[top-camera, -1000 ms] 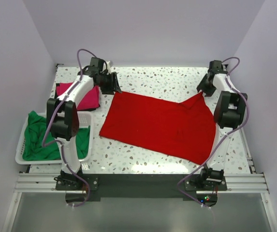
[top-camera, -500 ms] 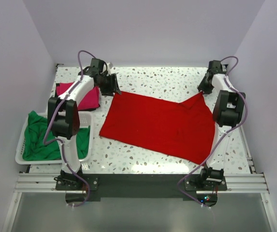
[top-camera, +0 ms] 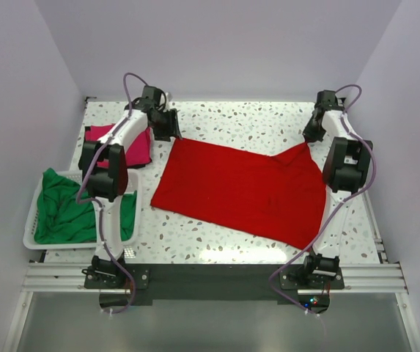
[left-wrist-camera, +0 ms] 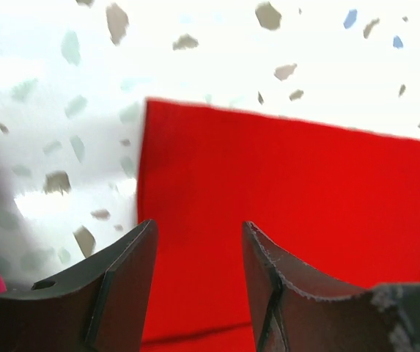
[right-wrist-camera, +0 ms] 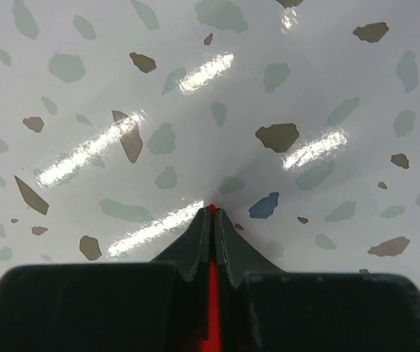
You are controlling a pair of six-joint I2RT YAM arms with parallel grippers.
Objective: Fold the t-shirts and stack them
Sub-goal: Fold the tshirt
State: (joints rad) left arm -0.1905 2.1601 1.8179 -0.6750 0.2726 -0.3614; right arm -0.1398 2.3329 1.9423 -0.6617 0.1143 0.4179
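Observation:
The large red t-shirt [top-camera: 242, 187] lies spread flat across the middle of the speckled table [top-camera: 253, 121]. My left gripper [top-camera: 168, 132] hovers open over its far left corner; in the left wrist view the red cloth [left-wrist-camera: 283, 205] lies between and beyond the fingers [left-wrist-camera: 125, 282], untouched. My right gripper [top-camera: 308, 137] is shut on the shirt's far right corner, with a thin strip of red cloth [right-wrist-camera: 212, 301] pinched between its jaws. A magenta-pink t-shirt [top-camera: 125, 145] lies folded at the far left. A green t-shirt [top-camera: 67, 209] sits crumpled in a basket.
A white plastic basket [top-camera: 30, 224] stands at the left edge of the table and holds the green shirt. Pale walls enclose the table at the left, back and right. The arm bases are bolted at the near edge.
My right gripper has shut on the red shirt's far right corner. My left arm has shifted slightly toward the far left corner, its jaws still open.

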